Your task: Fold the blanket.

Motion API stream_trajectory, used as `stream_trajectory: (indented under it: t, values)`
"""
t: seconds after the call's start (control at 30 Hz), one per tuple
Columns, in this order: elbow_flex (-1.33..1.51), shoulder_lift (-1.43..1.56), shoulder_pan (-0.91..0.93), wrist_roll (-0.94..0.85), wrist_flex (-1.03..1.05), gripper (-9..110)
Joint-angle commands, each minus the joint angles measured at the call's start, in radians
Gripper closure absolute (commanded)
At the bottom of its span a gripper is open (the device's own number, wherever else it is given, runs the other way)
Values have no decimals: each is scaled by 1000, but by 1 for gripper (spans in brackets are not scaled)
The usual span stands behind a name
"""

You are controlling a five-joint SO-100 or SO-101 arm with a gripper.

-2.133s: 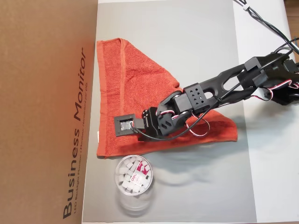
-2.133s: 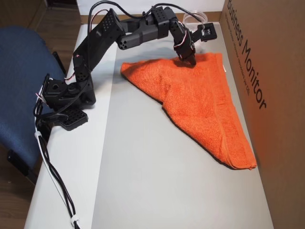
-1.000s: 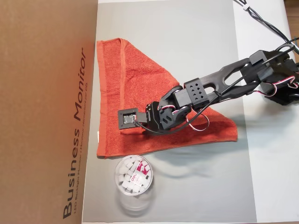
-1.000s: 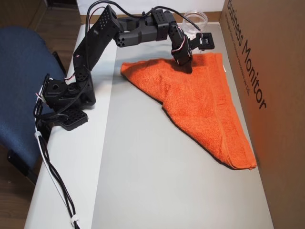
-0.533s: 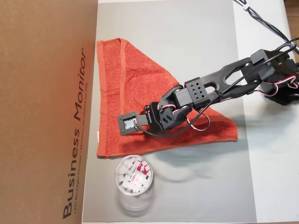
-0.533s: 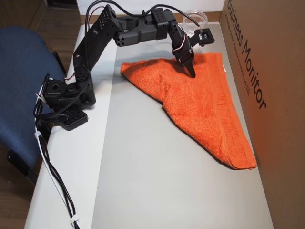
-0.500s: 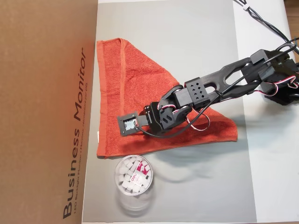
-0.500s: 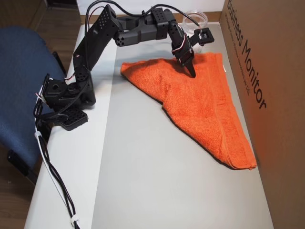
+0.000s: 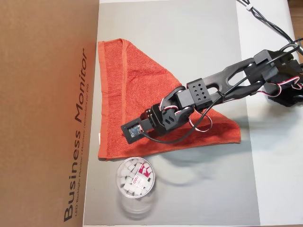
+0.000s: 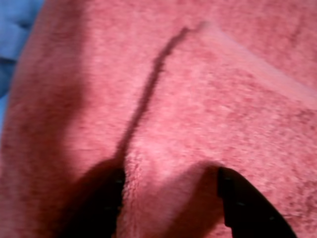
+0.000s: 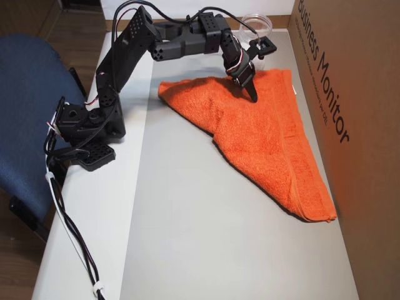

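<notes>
Beneath the tool (image 10: 168, 198), jaws apart astride a pinched ridge, the orange-red terry-cloth blanket (image 9: 137, 90) looks soft, limp; best gripped at a hemmed corner.

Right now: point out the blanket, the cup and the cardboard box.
blanket (image 9: 137, 80), an overhead view, bare terry near its upper corner.
cup (image 9: 135, 176), an overhead view, white pieces inside it.
cardboard box (image 11: 359, 125), an overhead view, its printed side.
</notes>
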Motion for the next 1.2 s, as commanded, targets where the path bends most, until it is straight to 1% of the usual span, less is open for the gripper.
stream_trajectory:
  t: [0.0, 0.17, 0.3, 0.37, 0.43, 0.6, 0.73, 0.83, 1.17]
  values:
    - [-6, 64, 35, -3, 5, 82]
    - [-8, 78, 81, -3, 64, 84]
    - [-6, 109, 100, -3, 147, 92]
    - [-6, 112, 100, -3, 156, 98]
    - [-6, 112, 100, -2, 150, 101]
    - [-25, 124, 101, 12, 143, 102]
    - [-26, 126, 100, 163, -15, 102]
    - [-26, 126, 86, 232, -155, 102]
    - [-26, 110, 34, 232, -506, 102]
